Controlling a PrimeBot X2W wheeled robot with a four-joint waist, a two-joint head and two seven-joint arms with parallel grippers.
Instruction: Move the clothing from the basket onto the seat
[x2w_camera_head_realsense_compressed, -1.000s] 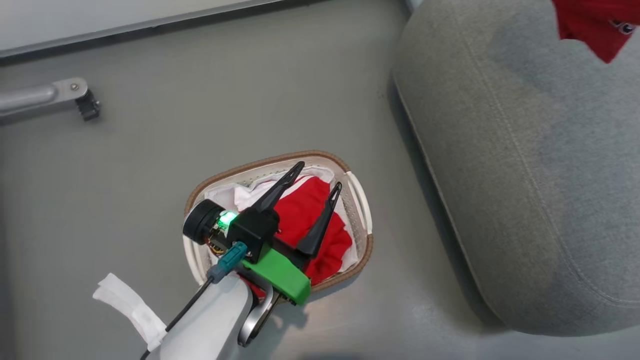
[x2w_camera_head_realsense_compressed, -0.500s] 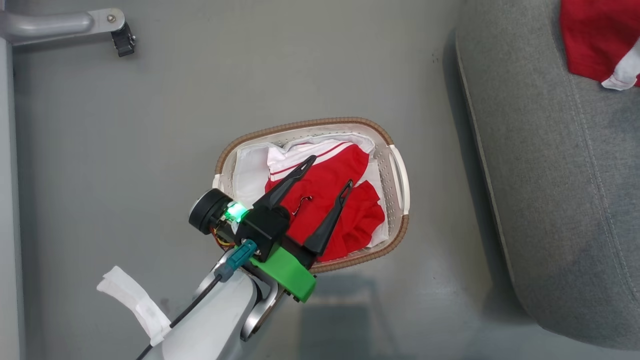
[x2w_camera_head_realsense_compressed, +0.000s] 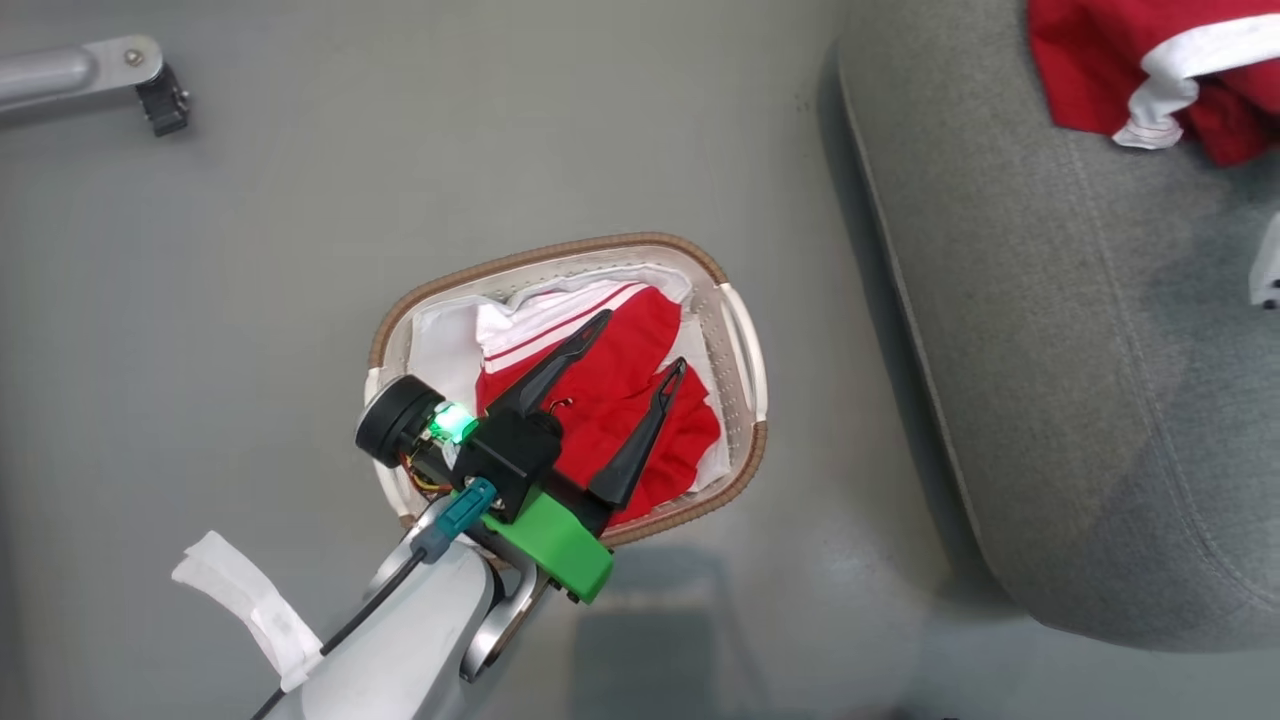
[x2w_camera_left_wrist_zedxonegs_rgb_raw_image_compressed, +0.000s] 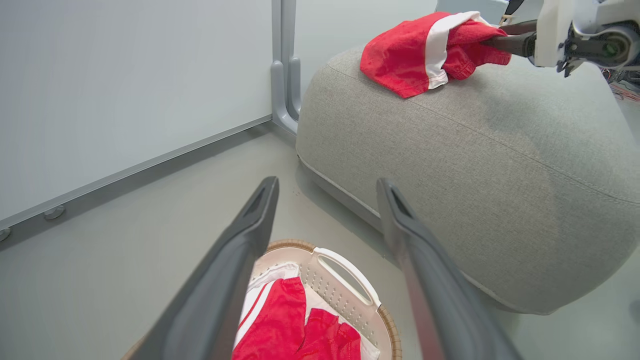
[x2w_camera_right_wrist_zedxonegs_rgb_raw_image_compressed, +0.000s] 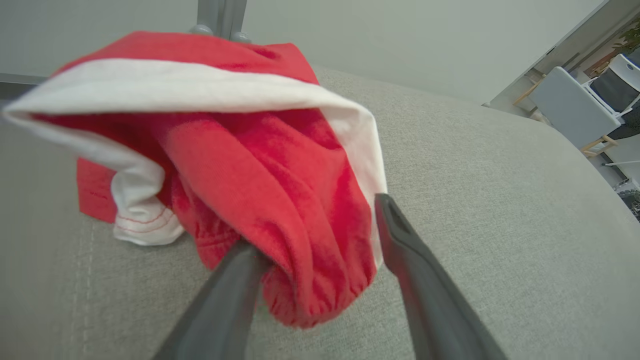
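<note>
The cream basket with a brown rim stands on the grey floor, left of the big grey seat. One piece of red clothing with white stripes lies in the basket on a white liner. My left gripper hovers open over it, empty; its fingers frame the basket below. A second red garment with white trim rests on the seat. My right gripper is open, its fingers spread either side of that garment.
A grey metal leg with a black foot reaches in at the far left of the floor. A pale wall panel and its upright post stand behind the seat. A chair shows far off.
The head camera has shifted, so the whole picture moved. My right gripper's fingers have parted around the red garment, which now lies on the seat. My left gripper stays open over the basket.
</note>
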